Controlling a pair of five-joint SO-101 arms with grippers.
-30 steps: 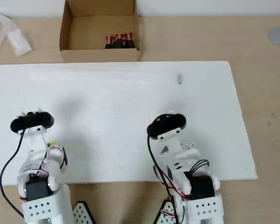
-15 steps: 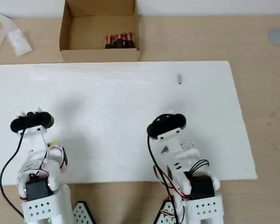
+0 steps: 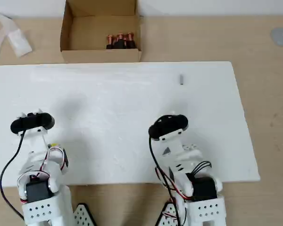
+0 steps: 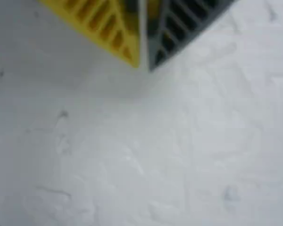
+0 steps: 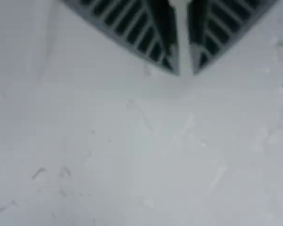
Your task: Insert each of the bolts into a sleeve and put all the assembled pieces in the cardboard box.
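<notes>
Assembled pieces [image 3: 120, 41], copper and dark, lie together in the cardboard box [image 3: 64, 37], well beyond both grippers. The left gripper [image 4: 142, 65] and right gripper [image 5: 184, 73] hang close over the white sheet [image 3: 108, 117], fingers drawn together. A small grey piece [image 3: 181, 79] lies ahead of the right gripper, well apart. The sheet rests on a wooden table [image 3: 266, 94].

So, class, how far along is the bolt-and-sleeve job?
Done: assembled pieces lie in the box. In hand: nothing; left gripper and right gripper are shut, empty, over the mat. Left: possibly one small grey piece on the mat, too small to identify.
</notes>
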